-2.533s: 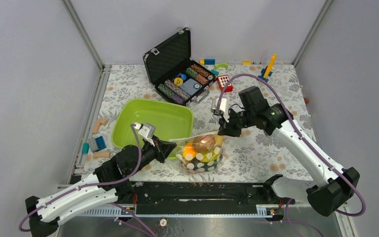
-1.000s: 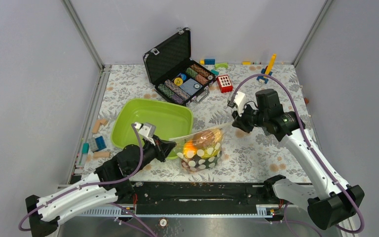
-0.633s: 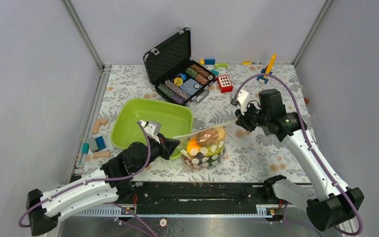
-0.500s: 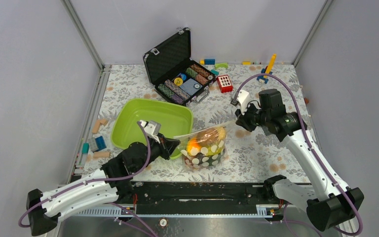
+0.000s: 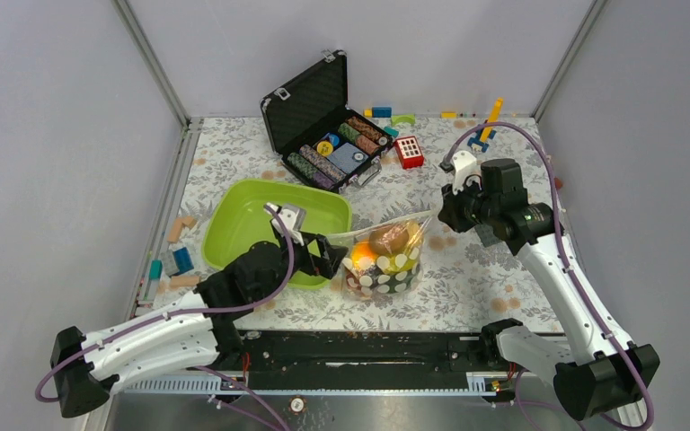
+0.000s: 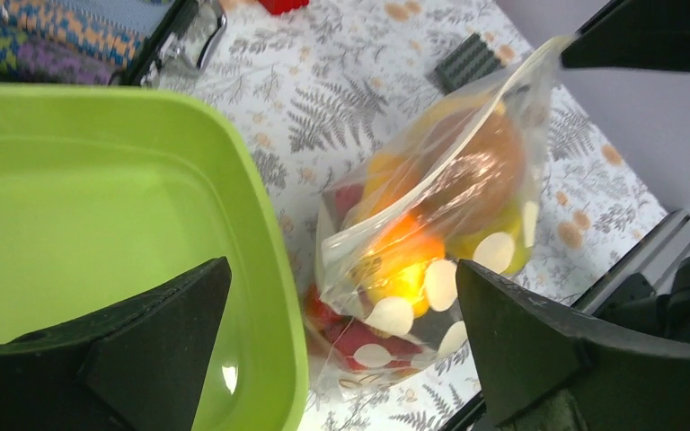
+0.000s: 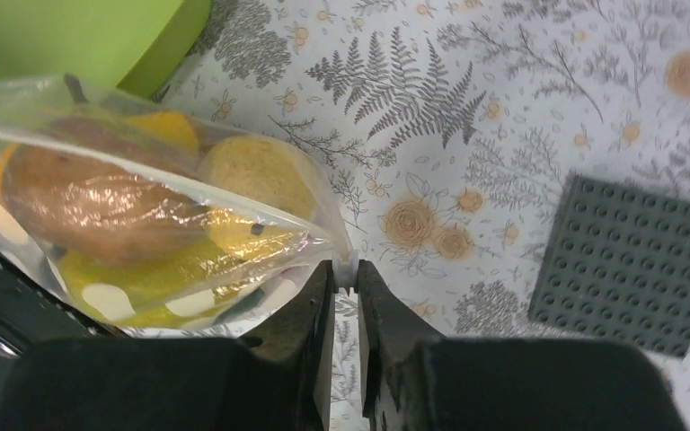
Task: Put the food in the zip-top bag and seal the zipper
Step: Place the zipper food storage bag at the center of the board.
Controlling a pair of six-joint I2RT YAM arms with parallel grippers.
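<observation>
Sprung wide since before, my left jaws face the filled bag (image 5: 383, 262); right jaws pinch the zipper (image 7: 234, 193) end. Sealing, I judge: clamp, then slide.

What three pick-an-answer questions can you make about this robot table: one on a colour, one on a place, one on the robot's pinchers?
1. What colour is the tray? A lime green, B blue, C red.
2. Where is the toy food? A in the tray, B in the dotted bag, C under the tray.
3. Which jaws are shut on the bag? A left, B right, C neither.
Answers: 1 A, its walls are bright lime green. 2 B, the fruits show through the clear plastic. 3 B, the right jaws pinch the bag's corner, while the left jaws stand wide open.
</observation>
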